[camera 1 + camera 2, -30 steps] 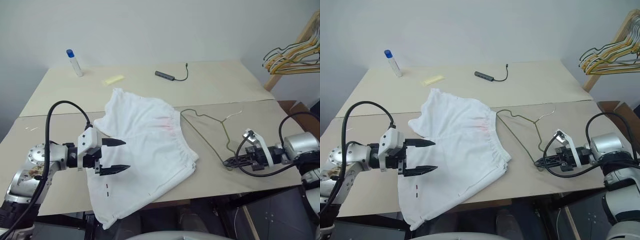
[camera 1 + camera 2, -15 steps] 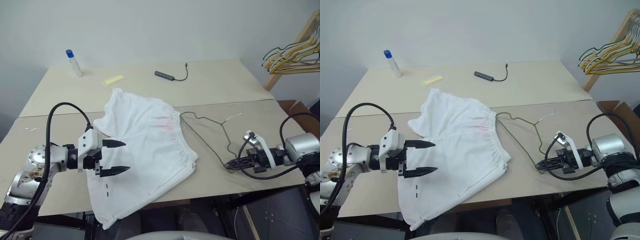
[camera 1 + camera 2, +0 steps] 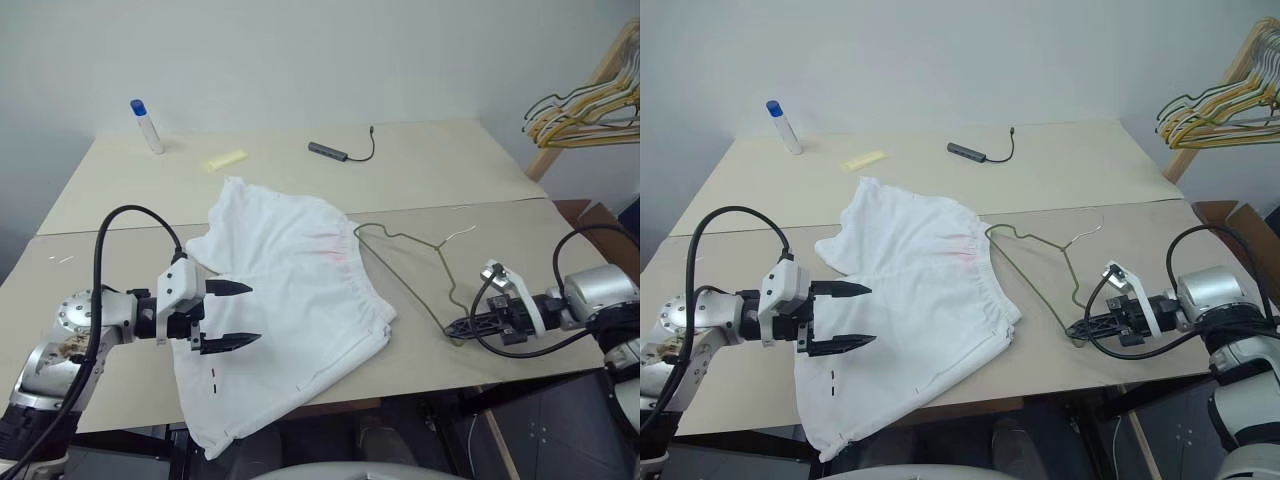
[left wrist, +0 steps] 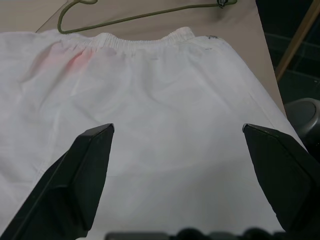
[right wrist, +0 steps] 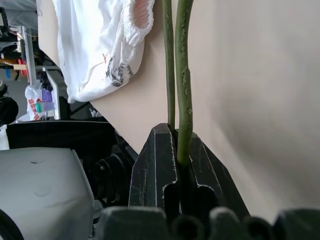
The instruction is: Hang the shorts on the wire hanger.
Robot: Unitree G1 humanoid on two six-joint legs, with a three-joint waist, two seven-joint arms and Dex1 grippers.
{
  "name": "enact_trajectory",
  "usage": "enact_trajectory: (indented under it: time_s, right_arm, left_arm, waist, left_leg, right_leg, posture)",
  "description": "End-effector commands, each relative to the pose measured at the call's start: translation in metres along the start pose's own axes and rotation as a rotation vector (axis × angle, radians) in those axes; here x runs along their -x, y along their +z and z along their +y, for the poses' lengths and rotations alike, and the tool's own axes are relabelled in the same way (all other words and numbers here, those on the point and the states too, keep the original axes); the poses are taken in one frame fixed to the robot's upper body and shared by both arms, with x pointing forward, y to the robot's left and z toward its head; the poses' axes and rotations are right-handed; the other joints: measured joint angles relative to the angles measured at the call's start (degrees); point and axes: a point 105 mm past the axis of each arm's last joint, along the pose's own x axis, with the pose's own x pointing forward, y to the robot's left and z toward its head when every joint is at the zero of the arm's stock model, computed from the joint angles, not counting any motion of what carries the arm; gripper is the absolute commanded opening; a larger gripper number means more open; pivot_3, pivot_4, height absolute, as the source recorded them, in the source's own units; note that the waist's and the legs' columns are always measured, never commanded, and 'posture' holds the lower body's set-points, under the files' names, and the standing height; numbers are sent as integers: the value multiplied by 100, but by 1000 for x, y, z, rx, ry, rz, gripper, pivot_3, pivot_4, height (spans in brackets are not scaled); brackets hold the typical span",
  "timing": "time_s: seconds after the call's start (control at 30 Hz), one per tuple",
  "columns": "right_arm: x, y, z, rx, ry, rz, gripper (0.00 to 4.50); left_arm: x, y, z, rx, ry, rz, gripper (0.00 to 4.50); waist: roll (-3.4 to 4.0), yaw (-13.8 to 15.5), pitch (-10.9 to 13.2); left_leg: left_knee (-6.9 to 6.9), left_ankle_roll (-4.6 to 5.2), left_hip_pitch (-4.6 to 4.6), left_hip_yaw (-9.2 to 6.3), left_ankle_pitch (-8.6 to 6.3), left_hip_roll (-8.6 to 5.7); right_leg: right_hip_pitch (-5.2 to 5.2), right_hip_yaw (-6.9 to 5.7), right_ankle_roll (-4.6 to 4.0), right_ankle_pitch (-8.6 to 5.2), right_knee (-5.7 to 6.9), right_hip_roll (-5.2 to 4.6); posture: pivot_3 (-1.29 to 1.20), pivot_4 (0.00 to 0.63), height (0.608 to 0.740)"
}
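The white shorts (image 3: 300, 270) lie flat across the middle of the table (image 3: 440, 175), one leg hanging over the front edge. Their gathered waistband faces the wire hanger (image 3: 1025, 280). The thin olive hanger lies on the table just right of the shorts. My right gripper (image 3: 455, 327) is shut on the hanger's near corner, and the wire (image 5: 183, 75) runs out from between the closed fingers. My left gripper (image 3: 250, 312) hovers open over the shorts' left leg with nothing between its fingers (image 4: 82, 175). Shorts fabric (image 4: 165, 100) lies beneath them.
At the back of the table stand a white bottle with a blue cap (image 3: 148, 125), a yellow slip (image 3: 225, 159) and a grey adapter with a cable (image 3: 335, 150). A bundle of yellow and dark hangers (image 3: 585, 105) hangs on a wooden rack at the far right.
The hanger has shifted slightly toward the shorts in my right gripper's hold. The left gripper has stayed where it was, still open.
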Motion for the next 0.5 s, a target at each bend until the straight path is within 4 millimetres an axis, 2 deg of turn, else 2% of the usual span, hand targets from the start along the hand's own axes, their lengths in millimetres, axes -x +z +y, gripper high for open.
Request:
enact_trajectory:
  time_s: [0.03,0.23,0.5]
  right_arm:
    - [7,5,5,9,41,-27,0]
    - [14,2,1,1,20,-43,0]
    - [5,-3,5,4,51,-8,0]
  left_arm:
    - [1,8,-1,-57,1,-5,4473]
    - [1,7,-1,-58,0,-1,4473]
    - [0,8,-1,-65,-7,-3,4473]
  waist:
    - [0,2,0]
    - [0,2,0]
    - [0,-2,0]
  left_leg:
    - [0,0,0,0,0,0]
    - [0,0,0,0,0,0]
    - [0,0,0,0,0,0]
  right_leg:
    - [0,0,0,0,0,0]
    - [0,0,-1,0,0,0]
    - [0,0,0,0,0,0]
  posture:
    - [74,0,740]
    - [71,0,740]
    - [71,0,740]
